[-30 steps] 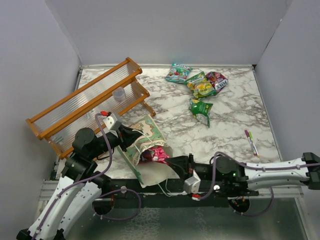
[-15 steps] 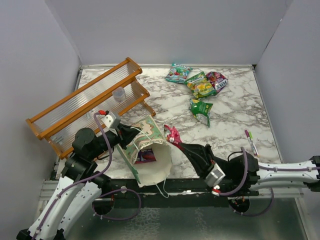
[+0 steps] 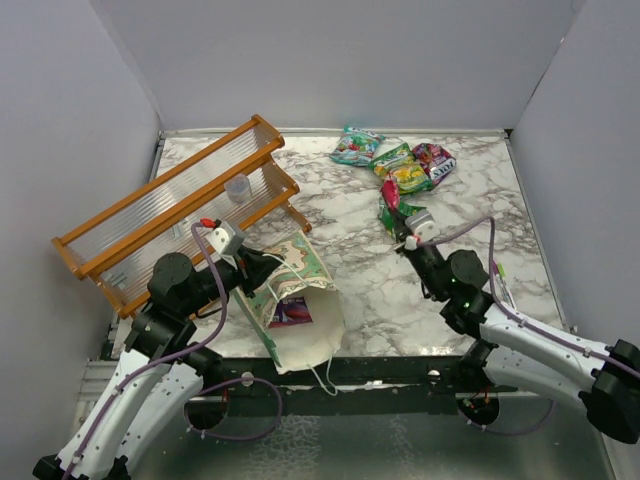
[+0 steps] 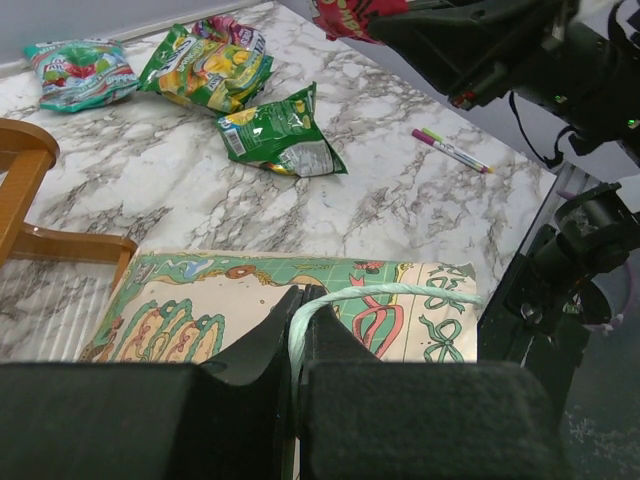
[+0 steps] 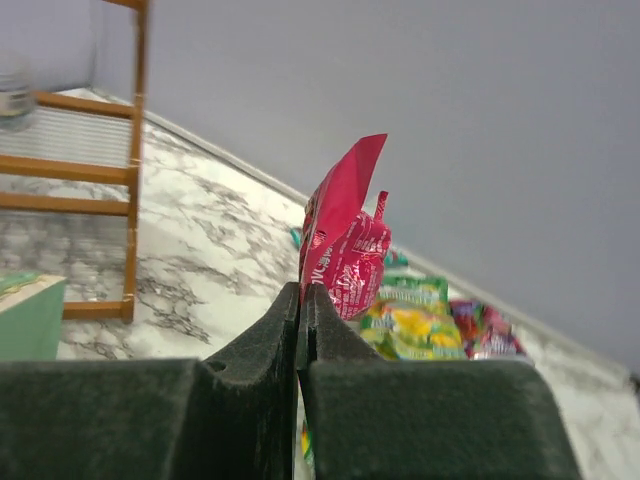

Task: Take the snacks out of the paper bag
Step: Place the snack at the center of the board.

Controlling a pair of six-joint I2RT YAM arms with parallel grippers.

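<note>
The mint-green paper bag [image 3: 300, 268] lies on its side at the near left, its cream mouth toward me, with a purple snack packet [image 3: 292, 312] inside. My left gripper [image 3: 258, 270] is shut on the bag's string handle [image 4: 392, 291], the printed bag side [image 4: 200, 310] beneath it. My right gripper [image 3: 400, 222] is shut on a pink-red snack packet [image 5: 345, 240] and holds it above the green packet [image 3: 405, 218]. Teal [image 3: 357, 146], yellow-green [image 3: 402, 168] and purple-red [image 3: 435, 160] packets lie at the far middle.
The orange wooden rack [image 3: 180, 205] with a small clear cup [image 3: 237, 187] stands at the far left, close to the bag. A pink-capped pen [image 3: 503, 283] lies near the right edge. Grey walls enclose the marble table [image 3: 340, 240].
My right gripper pulled the pink-red packet out of the bag's mouth and carried it up and away to the far middle, over the green packet. My left gripper stayed on the handle.
</note>
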